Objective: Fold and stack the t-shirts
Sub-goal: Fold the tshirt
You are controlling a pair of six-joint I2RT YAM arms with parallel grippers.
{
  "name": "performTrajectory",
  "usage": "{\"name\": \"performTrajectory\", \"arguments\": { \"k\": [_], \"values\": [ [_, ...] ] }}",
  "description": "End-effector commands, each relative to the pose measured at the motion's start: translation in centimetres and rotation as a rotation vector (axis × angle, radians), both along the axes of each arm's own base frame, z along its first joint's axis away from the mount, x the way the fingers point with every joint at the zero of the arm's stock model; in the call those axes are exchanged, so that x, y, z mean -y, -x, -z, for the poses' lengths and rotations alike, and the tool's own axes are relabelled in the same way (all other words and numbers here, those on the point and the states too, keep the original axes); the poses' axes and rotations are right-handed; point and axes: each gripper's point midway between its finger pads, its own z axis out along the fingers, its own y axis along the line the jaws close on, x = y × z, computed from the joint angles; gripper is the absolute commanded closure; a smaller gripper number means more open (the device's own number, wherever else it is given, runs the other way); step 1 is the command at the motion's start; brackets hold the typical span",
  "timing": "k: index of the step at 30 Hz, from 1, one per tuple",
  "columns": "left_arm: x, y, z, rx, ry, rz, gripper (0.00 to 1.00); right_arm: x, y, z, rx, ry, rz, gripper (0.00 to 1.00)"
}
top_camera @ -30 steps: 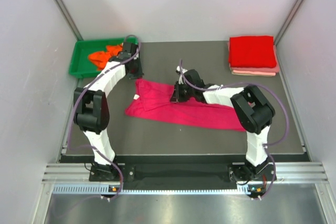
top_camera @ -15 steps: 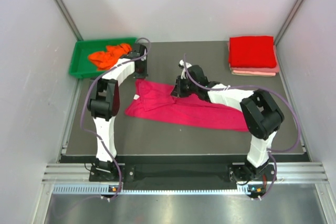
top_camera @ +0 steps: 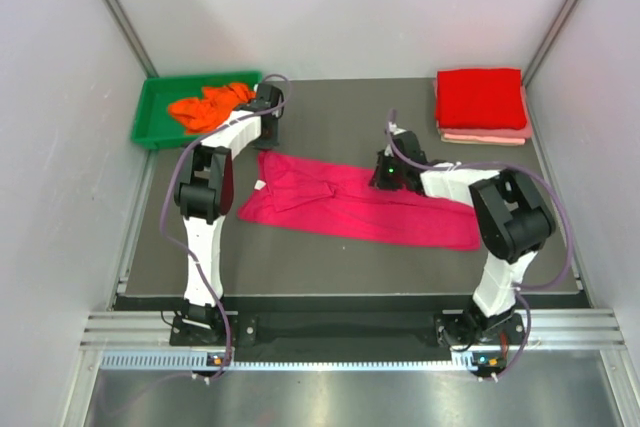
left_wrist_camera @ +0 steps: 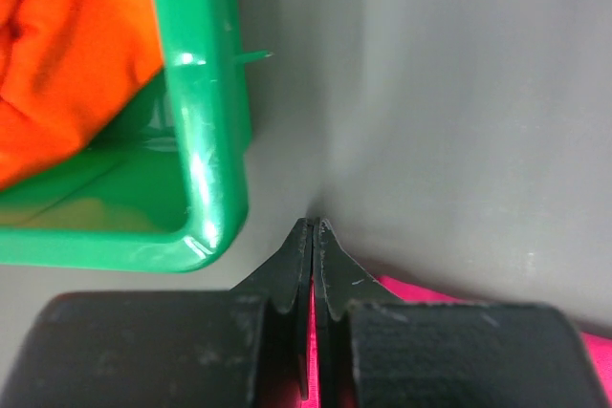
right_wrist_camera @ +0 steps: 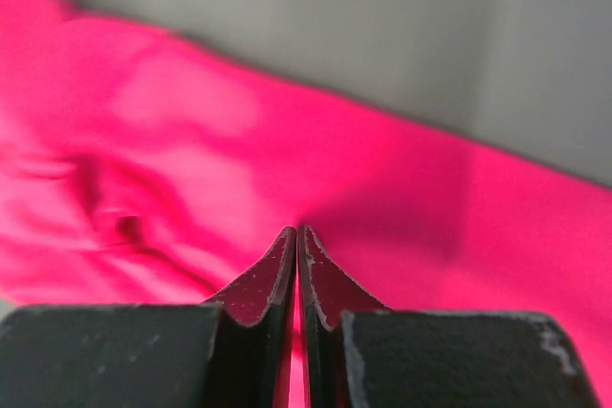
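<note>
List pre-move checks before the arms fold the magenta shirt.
1. Left gripper shut at the far-left corner of the magenta shirt: ok.
2. Right gripper shut over the shirt, near its far edge: ok.
3. Cloth actually pinched in either gripper: cannot tell.
4. Shirt lying flat: not ok, its left part is creased and folded over.
5. Left gripper clear of the green tray: ok, close beside it but apart.
6. Stack tidy, red shirt on the pale pink shirt: ok.
</note>
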Motion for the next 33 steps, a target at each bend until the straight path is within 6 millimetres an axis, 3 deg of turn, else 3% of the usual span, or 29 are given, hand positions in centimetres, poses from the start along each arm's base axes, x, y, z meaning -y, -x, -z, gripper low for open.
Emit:
{"name": "performTrajectory", "arguments": {
  "k": [1, 5, 9, 13, 19, 24, 28, 29, 33],
  "values": [
    [-0.6, -1.0, -1.8, 0.041, -0.033, -0.008, 1.0, 3.4, -0.8, -3.1, 0.054, 0.014, 0.101, 0.97],
    [0.7, -1.6, -4.7, 0.086, 0.014, 0.038, 1.0, 8.1, -0.6, -4.1, 0.042, 0.086, 0.22, 0.98],
    [2.1, -1.6, -8.2, 0.152, 0.036, 0.088, 0.99, 12.4, 0.3, -3.5, 0.008, 0.188, 0.33, 1.0],
    [3.2, -1.3, -9.1, 0.163, 0.083, 0.133, 0.99, 16.1, 1.3, -2.5, -0.029, 0.243, 0.403, 1.0],
    [4.3, -0.2, -6.9, 0.119, 0.134, 0.17, 0.99, 21.2, 2.0, -1.1, -0.081, 0.274, 0.509, 1.0],
    [4.1, 0.3, -4.6, 0.073, 0.119, 0.172, 0.99, 23.6, 2.3, 0.1, -0.122, 0.295, 0.55, 1.0],
    [3.2, 0.8, -2.4, 0.012, 0.069, 0.15, 1.0, 24.0, 2.7, 1.9, -0.18, 0.3, 0.543, 1.0],
    [2.5, 0.9, -1.5, -0.008, 0.035, 0.127, 1.0, 25.3, 2.8, 2.3, -0.196, 0.301, 0.577, 1.0],
    [0.0, 1.3, 0.2, -0.046, -0.094, 0.062, 1.0, 26.5, 3.6, 3.9, -0.252, 0.319, 0.596, 1.0]
  ]
}}
